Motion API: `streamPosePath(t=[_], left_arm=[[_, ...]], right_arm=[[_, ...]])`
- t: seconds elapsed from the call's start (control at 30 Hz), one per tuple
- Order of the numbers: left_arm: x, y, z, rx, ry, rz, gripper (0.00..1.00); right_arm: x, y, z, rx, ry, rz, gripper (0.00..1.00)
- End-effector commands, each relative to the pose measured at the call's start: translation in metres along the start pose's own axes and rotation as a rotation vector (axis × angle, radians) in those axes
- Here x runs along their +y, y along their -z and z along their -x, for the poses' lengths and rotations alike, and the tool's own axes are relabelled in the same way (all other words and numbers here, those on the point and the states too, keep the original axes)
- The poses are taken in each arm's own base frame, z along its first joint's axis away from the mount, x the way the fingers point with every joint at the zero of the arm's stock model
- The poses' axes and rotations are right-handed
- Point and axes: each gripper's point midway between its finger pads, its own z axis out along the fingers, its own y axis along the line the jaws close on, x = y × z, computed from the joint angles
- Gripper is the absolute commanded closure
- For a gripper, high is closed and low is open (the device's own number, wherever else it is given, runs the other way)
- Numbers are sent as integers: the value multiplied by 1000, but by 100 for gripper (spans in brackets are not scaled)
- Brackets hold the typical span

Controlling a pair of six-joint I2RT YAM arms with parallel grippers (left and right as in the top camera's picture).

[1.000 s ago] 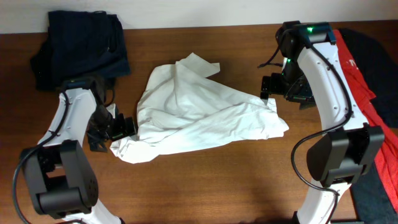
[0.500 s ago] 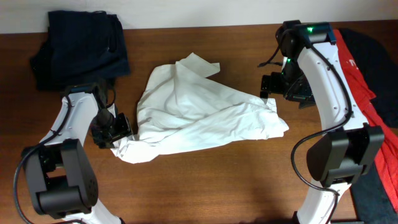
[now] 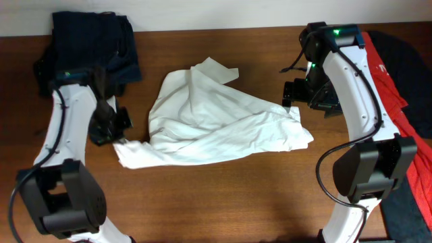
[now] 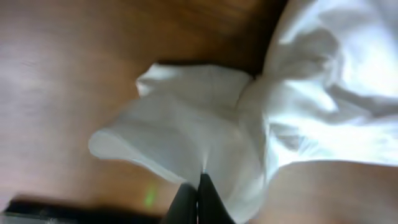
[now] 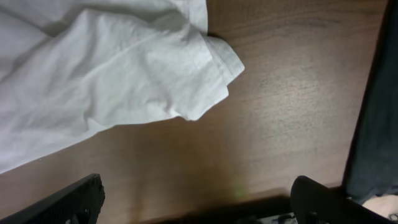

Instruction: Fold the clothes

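The white T-shirt (image 3: 216, 125) lies crumpled in the middle of the brown table (image 3: 223, 196). My left gripper (image 3: 115, 135) is at the shirt's lower left corner, shut on it. In the left wrist view the two dark fingers (image 4: 189, 202) press together on the white fabric (image 4: 186, 130), and the left gripper (image 4: 199, 182) pinches a fold of it. My right gripper (image 3: 307, 101) hangs over the shirt's right end. In the right wrist view the right gripper (image 5: 196, 186) is wide open over bare wood, just short of the shirt's sleeve (image 5: 155, 81).
A navy garment (image 3: 88, 54) sits folded at the back left, close behind my left arm. Red cloth (image 3: 388, 74) and black cloth (image 3: 405, 44) lie along the table's right edge beside my right arm.
My left gripper has closed on the shirt's lower left corner and drawn it left and back, stretching that corner out. The right arm has not moved.
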Motion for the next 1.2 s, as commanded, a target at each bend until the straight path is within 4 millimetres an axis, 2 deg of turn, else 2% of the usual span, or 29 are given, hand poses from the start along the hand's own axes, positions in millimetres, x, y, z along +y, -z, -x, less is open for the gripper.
streamPosePath(t=[0.0, 0.07, 0.13, 0.23, 0.33, 0.43, 0.53, 0.7, 0.83, 0.9, 0.97, 1.17], left_arm=[[13, 36, -9, -44, 14, 57, 100], [19, 35, -25, 22, 31, 89, 100], [26, 36, -30, 38, 42, 123, 99], [27, 36, -27, 24, 42, 133, 99], [27, 36, -25, 16, 41, 131, 99], [33, 37, -28, 28, 41, 166, 99], [59, 42, -28, 16, 78, 294, 99], [72, 43, -27, 20, 125, 286, 99], [74, 43, -27, 22, 133, 284, 98], [74, 43, -26, 18, 133, 283, 97], [74, 43, -25, 15, 133, 283, 96], [74, 43, -24, 11, 134, 282, 96]], right_arm=[[3, 4, -5, 8, -6, 29, 1], [9, 4, -8, 21, -3, 67, 2], [10, 4, -6, 14, -3, 70, 2], [19, 6, 19, -88, -2, 106, 0], [30, 5, 52, -199, 0, 145, 5], [36, -20, 69, -178, 0, 135, 9], [47, -47, 60, -57, 3, 168, 9], [63, -76, 54, 35, 28, 163, 12], [80, -87, 38, 84, 146, 142, 12], [93, -91, 19, 127, 395, 130, 14], [98, -92, 12, 138, 493, 128, 14], [102, -104, 22, 82, 622, 101, 13]])
